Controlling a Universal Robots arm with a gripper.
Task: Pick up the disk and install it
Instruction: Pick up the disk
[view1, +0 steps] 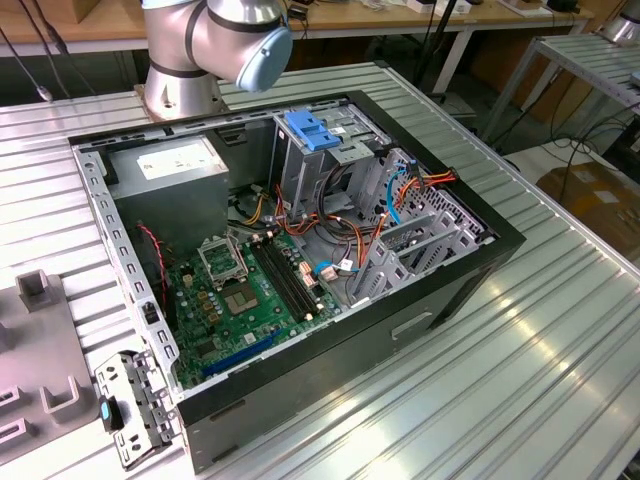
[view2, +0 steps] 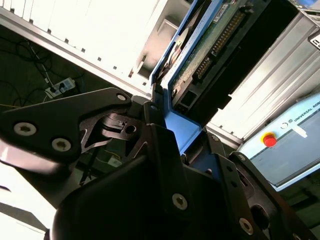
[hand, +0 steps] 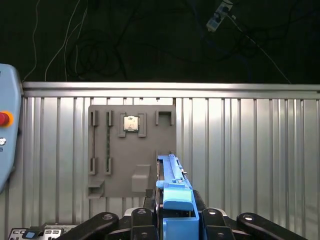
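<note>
Blue-framed disk (hand: 170, 170) in the hand (hand: 175, 205)

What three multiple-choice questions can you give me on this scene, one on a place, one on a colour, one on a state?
1. Where is the disk? A on a shelf; B in the end effector; C on the floor.
2. What colour is its carrier? A red; B green; C blue.
3. The computer case is: A open; B closed; C upside down.
Answers: B, the end effector clamps its tab in both wrist views; C, the frame is bright blue; A, the motherboard lies exposed.
</note>
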